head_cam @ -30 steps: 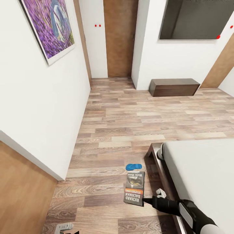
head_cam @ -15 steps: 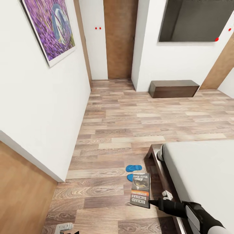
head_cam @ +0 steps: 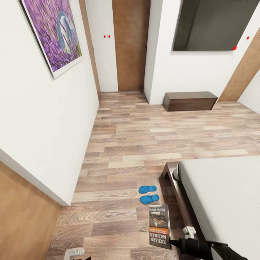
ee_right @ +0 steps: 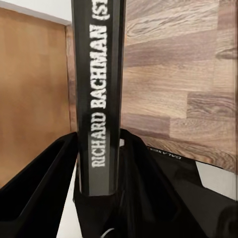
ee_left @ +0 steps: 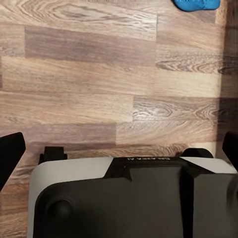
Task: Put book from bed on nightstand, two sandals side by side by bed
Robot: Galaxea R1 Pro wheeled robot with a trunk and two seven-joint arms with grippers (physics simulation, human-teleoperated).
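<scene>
My right gripper point(head_cam: 172, 242) is shut on the book point(head_cam: 160, 226), a thin paperback hanging over the floor beside the bed's dark frame point(head_cam: 172, 182). In the right wrist view the spine point(ee_right: 99, 94) reading "RICHARD BACHMAN" is clamped between the fingers point(ee_right: 47, 173). Two blue sandals point(head_cam: 147, 189) point(head_cam: 149, 198) lie side by side on the planks, just beyond the book and next to the bed's off-white mattress point(head_cam: 224, 202). My left gripper point(head_cam: 74, 251) is low at the near left, open and empty; one sandal point(ee_left: 196, 4) shows past it. The nightstand is out of view.
A white wall point(head_cam: 47, 126) with a purple painting point(head_cam: 54, 32) runs close on the left. Ahead are a brown door point(head_cam: 130, 43), a black wall screen point(head_cam: 209, 25) and a long low dark cabinet point(head_cam: 189, 101). Open plank floor point(head_cam: 144, 133) lies between.
The right gripper has drawn the book back toward me and the bed, uncovering the second sandal. The head view has also shifted slightly.
</scene>
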